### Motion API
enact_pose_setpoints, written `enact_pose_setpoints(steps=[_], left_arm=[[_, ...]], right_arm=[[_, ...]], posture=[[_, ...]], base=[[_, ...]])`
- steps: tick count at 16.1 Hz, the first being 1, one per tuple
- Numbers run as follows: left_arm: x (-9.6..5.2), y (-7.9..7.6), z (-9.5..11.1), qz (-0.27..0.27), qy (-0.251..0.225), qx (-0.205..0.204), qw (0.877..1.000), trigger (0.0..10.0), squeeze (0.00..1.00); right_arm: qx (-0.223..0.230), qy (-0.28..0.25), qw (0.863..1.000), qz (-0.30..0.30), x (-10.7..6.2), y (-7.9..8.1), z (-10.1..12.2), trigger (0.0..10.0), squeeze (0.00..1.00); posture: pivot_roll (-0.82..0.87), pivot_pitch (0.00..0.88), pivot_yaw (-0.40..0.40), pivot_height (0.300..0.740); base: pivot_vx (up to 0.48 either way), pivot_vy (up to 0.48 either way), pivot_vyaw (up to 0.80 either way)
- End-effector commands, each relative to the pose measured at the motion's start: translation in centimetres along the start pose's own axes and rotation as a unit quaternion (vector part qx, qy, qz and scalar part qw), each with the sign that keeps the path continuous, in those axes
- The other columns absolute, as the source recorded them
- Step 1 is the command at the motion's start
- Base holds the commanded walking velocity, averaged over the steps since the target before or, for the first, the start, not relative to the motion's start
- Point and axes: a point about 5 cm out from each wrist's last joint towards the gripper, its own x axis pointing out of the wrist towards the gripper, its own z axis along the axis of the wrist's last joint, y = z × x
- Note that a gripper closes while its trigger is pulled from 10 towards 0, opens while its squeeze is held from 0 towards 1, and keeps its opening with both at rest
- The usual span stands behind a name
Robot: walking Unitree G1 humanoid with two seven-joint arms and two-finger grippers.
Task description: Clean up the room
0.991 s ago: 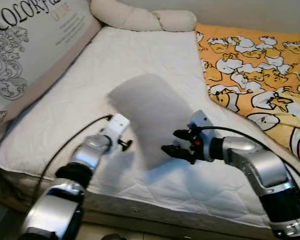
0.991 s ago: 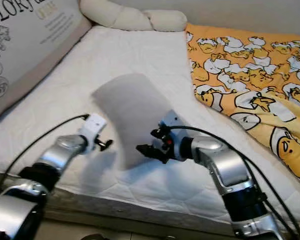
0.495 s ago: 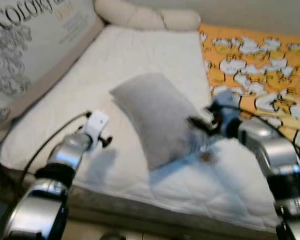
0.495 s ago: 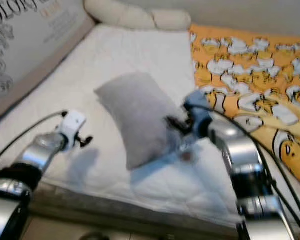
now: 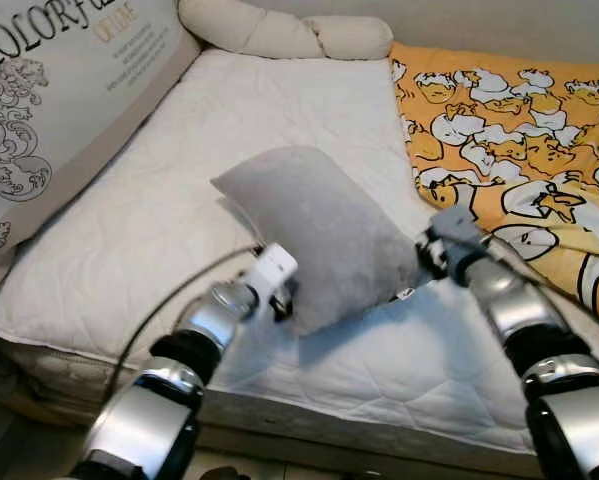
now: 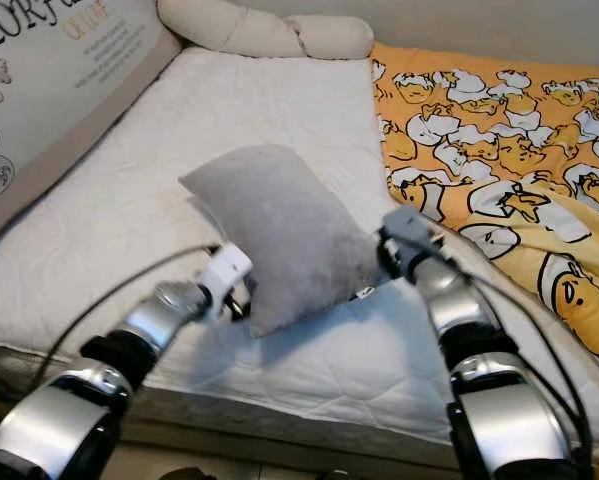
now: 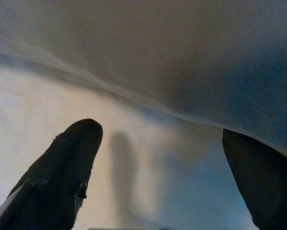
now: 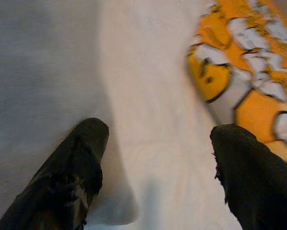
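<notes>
A grey pillow (image 5: pixel 319 230) lies tilted on the white mattress (image 5: pixel 279 110). My left gripper (image 5: pixel 284 303) is at the pillow's near left corner. Its fingers (image 7: pixel 78 143) stand open in the left wrist view, with the pillow's edge (image 7: pixel 181 52) just beyond them and nothing between them. My right gripper (image 5: pixel 422 258) is against the pillow's right side. It is open in the right wrist view, with one finger (image 8: pixel 88 143) at the grey fabric (image 8: pixel 38 72) and the other (image 8: pixel 239 153) over the mattress.
An orange duck-print blanket (image 5: pixel 519 130) covers the bed's right side. A large printed cushion (image 5: pixel 49 90) leans along the left. A cream bolster (image 5: pixel 279 35) lies at the head. The mattress's front edge (image 5: pixel 329 415) is close to me.
The pillow, blurred in motion a second ago, now lies still on the mattress. My left gripper moved right to its near corner. My right gripper swung from its front to its right side.
</notes>
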Motion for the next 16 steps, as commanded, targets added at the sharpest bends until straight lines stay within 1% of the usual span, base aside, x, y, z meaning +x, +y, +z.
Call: enact_pose_setpoints(steps=[1, 2, 3, 4, 5, 6, 7, 8, 9, 10, 11, 12, 14, 15, 16], left_arm=[[0.1, 0.1, 0.5, 0.01, -0.001, 0.017, 1.0, 10.0, 0.0], [0.2, 0.0, 0.7, 0.013, -0.005, 0.009, 1.0, 10.0, 0.0], [0.2, 0.2, 0.9, 0.025, -0.012, 0.011, 1.0, 10.0, 0.0], [0.1, 0.6, 1.3, 0.036, -0.025, -0.01, 0.999, 10.0, 0.0], [-0.1, 1.2, 1.4, 0.05, -0.034, -0.022, 0.998, 10.0, 0.0], [-0.2, 1.5, 1.4, 0.057, -0.038, -0.022, 0.997, 10.0, 0.0], [-0.3, 2.0, 1.4, 0.066, -0.043, -0.033, 0.996, 10.0, 0.0], [-0.7, 2.8, 1.5, 0.078, -0.049, -0.044, 0.995, 10.0, 0.0], [-0.8, 3.2, 1.5, 0.082, -0.051, -0.043, 0.994, 10.0, 0.0], [-1.2, 3.7, 1.3, 0.081, -0.052, -0.031, 0.995, 10.0, 0.0], [-1.4, 3.9, 0.9, 0.066, -0.049, -0.009, 0.997, 10.0, 0.0], [-1.6, 3.8, 0.4, 0.047, -0.045, 0.012, 0.998, 10.0, 0.0], [-2.0, 3.2, -0.4, 0.012, -0.048, 0.061, 0.997, 10.0, 0.0], [-2.3, 2.7, -0.5, -0.015, -0.059, 0.066, 0.996, 10.0, 0.0], [-2.5, 2.5, -0.6, -0.031, -0.062, 0.065, 0.995, 10.0, 0.0]], right_arm=[[-0.016, -0.003, 0.999, 0.033, 0.1, 0.9, 0.0, 10.0, 0.0], [-0.011, 0.0, 0.998, 0.059, 0.1, 1.8, -0.5, 10.0, 0.0], [0.024, 0.006, 0.996, 0.088, 0.0, 2.7, -1.1, 10.0, 0.0], [0.085, 0.001, 0.988, 0.125, -0.2, 3.6, -1.3, 10.0, 0.0], [0.132, -0.003, 0.98, 0.151, -0.3, 4.0, -1.5, 10.0, 0.0], [0.156, -0.001, 0.974, 0.167, -0.3, 4.3, -1.6, 10.0, 0.0], [0.186, -0.002, 0.964, 0.189, -0.5, 4.6, -1.8, 10.0, 0.0], [0.22, -0.012, 0.948, 0.228, -0.8, 5.2, -1.7, 10.0, 0.0], [0.227, -0.021, 0.942, 0.248, -1.0, 5.4, -1.5, 10.0, 0.0], [0.238, -0.038, 0.929, 0.282, -1.5, 5.8, -1.2, 10.0, 0.0], [0.247, -0.058, 0.917, 0.307, -2.0, 5.8, -1.0, 10.0, 0.0], [0.254, -0.073, 0.909, 0.323, -2.5, 5.7, -0.8, 10.0, 0.0], [0.257, -0.088, 0.897, 0.348, -3.3, 5.6, -0.8, 10.0, 0.0], [0.248, -0.092, 0.893, 0.365, -3.9, 5.7, -0.8, 10.0, 0.0], [0.244, -0.094, 0.89, 0.373, -4.2, 5.8, -0.8, 10.0, 0.0]], posture=[[-0.01, 0.0, 0.006, 0.74], [-0.01, 0.0, 0.006, 0.74], [-0.01, 0.0, 0.009, 0.74], [-0.01, 0.0, 0.008, 0.74], [-0.01, 0.0, 0.007, 0.74], [-0.01, 0.0, 0.007, 0.74], [-0.02, 0.0, 0.007, 0.74], [-0.02, 0.0, 0.007, 0.74], [-0.02, 0.0, 0.007, 0.74], [-0.01, 0.0, 0.004, 0.74], [-0.01, 0.0, 0.003, 0.74], [-0.01, 0.0, 0.003, 0.74], [0.0, 0.0, 0.004, 0.74], [0.0, 0.0, 0.003, 0.74], [0.0, 0.0, 0.003, 0.74]], base=[[0.0, 0.0, 0.0], [0.0, 0.0, 0.0], [0.0, 0.0, 0.0], [0.0, 0.0, 0.0], [0.0, 0.0, 0.0], [0.0, 0.0, 0.0], [0.0, 0.0, 0.0], [0.0, 0.0, 0.0], [0.0, 0.0, 0.0], [0.0, 0.0, 0.0], [0.0, 0.0, 0.0], [0.0, 0.0, 0.0], [0.0, 0.0, 0.0], [0.0, 0.0, 0.0], [0.0, 0.0, 0.0]])
